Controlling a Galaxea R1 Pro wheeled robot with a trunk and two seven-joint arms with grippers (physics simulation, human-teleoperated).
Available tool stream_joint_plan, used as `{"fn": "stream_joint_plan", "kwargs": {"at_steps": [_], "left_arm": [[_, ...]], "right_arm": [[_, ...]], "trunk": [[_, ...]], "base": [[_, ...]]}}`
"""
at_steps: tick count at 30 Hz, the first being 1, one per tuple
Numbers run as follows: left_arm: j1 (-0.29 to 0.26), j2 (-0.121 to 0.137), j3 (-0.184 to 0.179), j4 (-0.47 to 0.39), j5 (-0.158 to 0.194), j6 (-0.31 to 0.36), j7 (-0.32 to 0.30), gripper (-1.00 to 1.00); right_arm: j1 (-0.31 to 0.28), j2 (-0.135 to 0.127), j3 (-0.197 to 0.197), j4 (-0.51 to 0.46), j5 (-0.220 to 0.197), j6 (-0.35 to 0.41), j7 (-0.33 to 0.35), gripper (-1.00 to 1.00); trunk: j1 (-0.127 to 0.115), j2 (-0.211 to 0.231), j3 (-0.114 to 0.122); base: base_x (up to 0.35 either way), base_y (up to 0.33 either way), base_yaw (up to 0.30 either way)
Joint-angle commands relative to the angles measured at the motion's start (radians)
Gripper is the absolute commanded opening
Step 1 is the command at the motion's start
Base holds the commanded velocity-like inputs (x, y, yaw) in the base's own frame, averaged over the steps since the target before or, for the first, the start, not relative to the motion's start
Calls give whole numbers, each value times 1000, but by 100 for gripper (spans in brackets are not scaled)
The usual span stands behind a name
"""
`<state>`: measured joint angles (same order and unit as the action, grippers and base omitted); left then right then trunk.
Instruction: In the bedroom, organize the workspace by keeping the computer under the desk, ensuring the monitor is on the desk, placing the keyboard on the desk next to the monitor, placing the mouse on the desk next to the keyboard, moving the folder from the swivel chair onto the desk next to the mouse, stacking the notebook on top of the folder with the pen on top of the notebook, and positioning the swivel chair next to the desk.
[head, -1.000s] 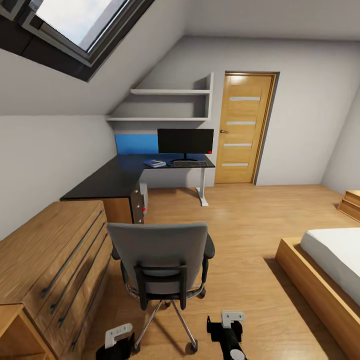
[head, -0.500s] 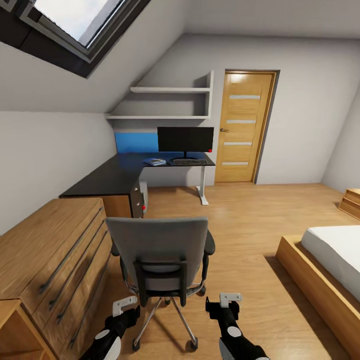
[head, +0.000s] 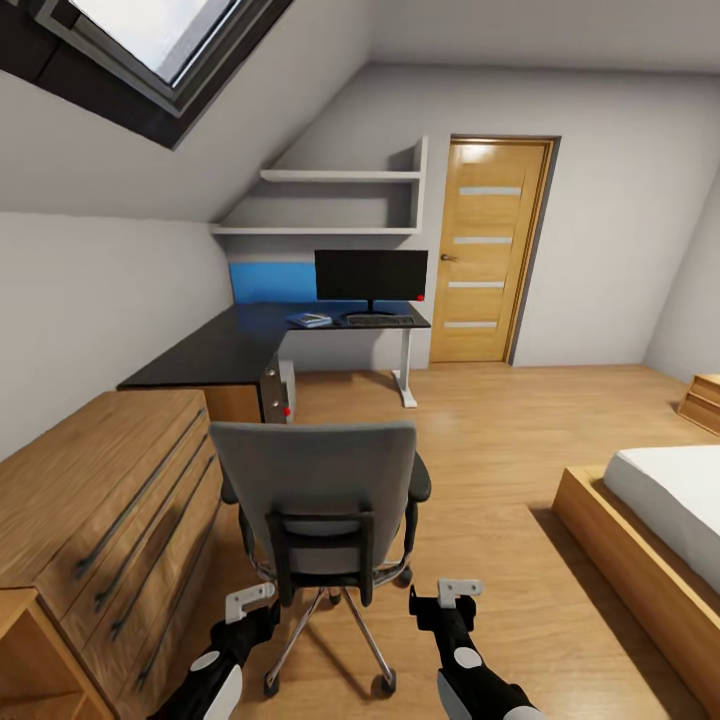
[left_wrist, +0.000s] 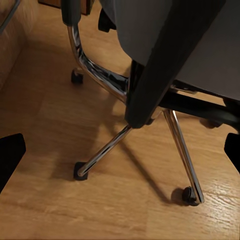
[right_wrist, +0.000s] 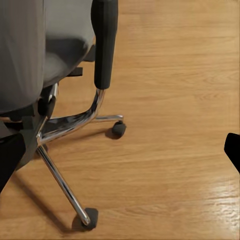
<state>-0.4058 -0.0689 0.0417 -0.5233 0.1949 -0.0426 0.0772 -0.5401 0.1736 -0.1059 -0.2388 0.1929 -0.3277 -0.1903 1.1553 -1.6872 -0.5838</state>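
Observation:
The grey swivel chair (head: 315, 480) stands with its back to me, well short of the black desk (head: 215, 355). On the desk's far wing are the monitor (head: 371, 275), the keyboard (head: 379, 321) and, left of it, the blue folder (head: 309, 321) with something pale on top, too small to tell. The grey computer (head: 288, 382) sits under the desk beside the drawers. My left gripper (head: 250, 603) and right gripper (head: 456, 592) hover open just behind the chair. The chrome base (left_wrist: 105, 150) and a wheel (right_wrist: 90, 216) show beyond the open left gripper (left_wrist: 120, 152) and right gripper (right_wrist: 120, 155).
A light wooden drawer chest (head: 105, 510) runs along the left wall, close to the chair. A bed (head: 660, 510) on a wooden frame lies at the right. A door (head: 488, 255) and wall shelves (head: 340, 205) are at the back. Open wooden floor (head: 480, 430) lies between chair and desk.
Both arms have risen from the lower edge and reached forward, closer to the chair's back. The whole view has shifted slightly.

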Motion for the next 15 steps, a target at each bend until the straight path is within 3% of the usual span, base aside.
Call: {"fn": "stream_joint_plan", "kwargs": {"at_steps": [1, 15], "left_arm": [[-1, -1, 1, 0, 7, -4, 1, 100], [-1, 1, 0, 0, 5, -7, 3, 100]], "right_arm": [[-1, 1, -8, 2, 11, -6, -2, 100], [-1, 1, -5, 3, 12, -8, 6, 100]], "trunk": [[4, -8, -4], [58, -106, -48]], "base": [[0, 0, 0], [0, 0, 0]]}}
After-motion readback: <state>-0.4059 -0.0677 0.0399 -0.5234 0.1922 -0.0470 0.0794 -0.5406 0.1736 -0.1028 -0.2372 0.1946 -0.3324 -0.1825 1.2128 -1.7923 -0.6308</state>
